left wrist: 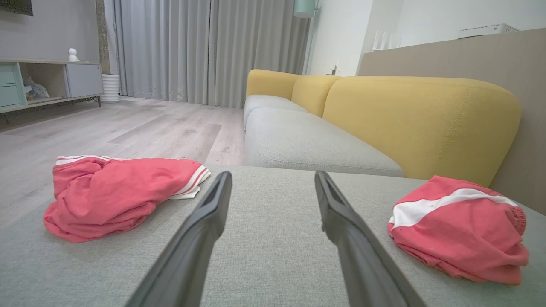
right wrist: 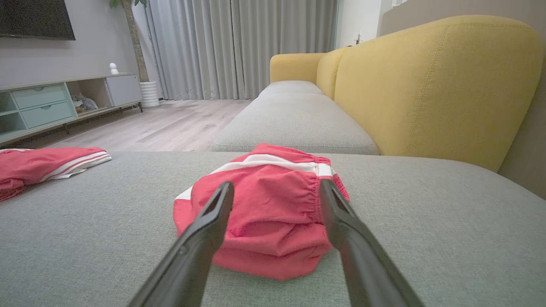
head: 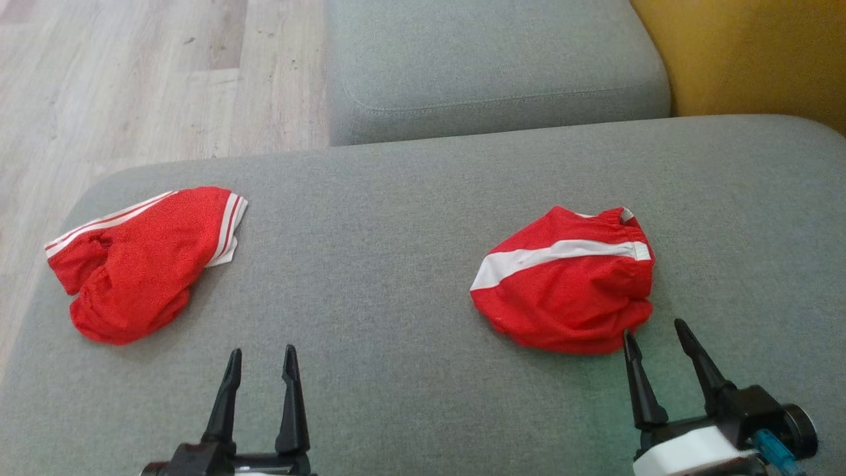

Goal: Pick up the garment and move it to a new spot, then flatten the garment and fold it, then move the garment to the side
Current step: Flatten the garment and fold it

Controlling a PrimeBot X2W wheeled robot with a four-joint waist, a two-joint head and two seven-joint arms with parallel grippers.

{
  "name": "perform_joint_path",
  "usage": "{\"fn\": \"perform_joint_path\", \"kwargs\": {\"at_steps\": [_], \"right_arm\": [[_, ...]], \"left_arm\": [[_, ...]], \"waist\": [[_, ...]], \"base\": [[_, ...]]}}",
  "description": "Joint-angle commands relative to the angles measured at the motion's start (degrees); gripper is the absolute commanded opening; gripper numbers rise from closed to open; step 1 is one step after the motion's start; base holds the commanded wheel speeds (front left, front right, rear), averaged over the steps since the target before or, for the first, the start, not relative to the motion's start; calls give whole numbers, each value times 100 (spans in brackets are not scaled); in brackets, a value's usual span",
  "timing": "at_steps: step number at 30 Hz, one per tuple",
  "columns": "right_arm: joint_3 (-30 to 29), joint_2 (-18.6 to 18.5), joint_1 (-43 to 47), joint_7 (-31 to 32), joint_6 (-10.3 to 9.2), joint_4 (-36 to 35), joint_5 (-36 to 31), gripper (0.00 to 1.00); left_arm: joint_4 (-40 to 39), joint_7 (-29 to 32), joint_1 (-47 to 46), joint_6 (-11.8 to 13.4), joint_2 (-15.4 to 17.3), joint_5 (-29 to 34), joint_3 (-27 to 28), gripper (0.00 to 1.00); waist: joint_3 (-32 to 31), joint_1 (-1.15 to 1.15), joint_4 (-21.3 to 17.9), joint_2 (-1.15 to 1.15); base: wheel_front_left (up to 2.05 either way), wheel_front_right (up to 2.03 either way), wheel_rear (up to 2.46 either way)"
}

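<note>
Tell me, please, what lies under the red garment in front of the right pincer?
The red garment lies bunched on the grey cushion, which shows all around it. The patch beneath and its lower folds are covered, so anything tucked there cannot be seen.

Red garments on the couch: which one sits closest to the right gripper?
The bundle with one broad white stripe, just ahead of the right gripper. The other garment, thin-striped, lies far to the left.

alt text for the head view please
Two red, white-striped garments lie apart on a grey cushion: left garment crumpled, right garment bundled. The left tool and right tool, both open, rise from the bottom edge.
</note>
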Motion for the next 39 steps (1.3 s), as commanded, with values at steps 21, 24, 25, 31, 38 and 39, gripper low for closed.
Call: {"fn": "perform_joint_path", "kwargs": {"at_steps": [21,24,25,31,38,39], "right_arm": [[173,-36,-133,-21,39,-142,6,100],[154,-36,-134,-21,39,-143,10,100],[143,-36,-135,-21,39,-143,15,100],[83,-36,-374,-21,39,8,298,100],[-203,-36,-1320,-21,39,729,950,100],[-256,-41,-1510,-21,39,900,1044,100]], "left_arm": [[-72,-36,-150,68,-10,110,199,100],[-86,-36,-149,84,-10,104,179,100],[-92,-36,-148,90,-10,103,164,100],[-153,-36,-201,137,-10,105,75,100],[-315,-36,-504,124,-10,558,-314,100],[-341,-36,-578,137,-10,578,-371,100]], "waist": [[-101,1,91,0],[-84,1,118,0],[-75,1,122,0],[167,1,147,0],[761,1,255,0],[879,1,275,0]], "base": [[0,0,0],[0,0,0],[0,0,0],[0,0,0],[0,0,0],[0,0,0]]}}
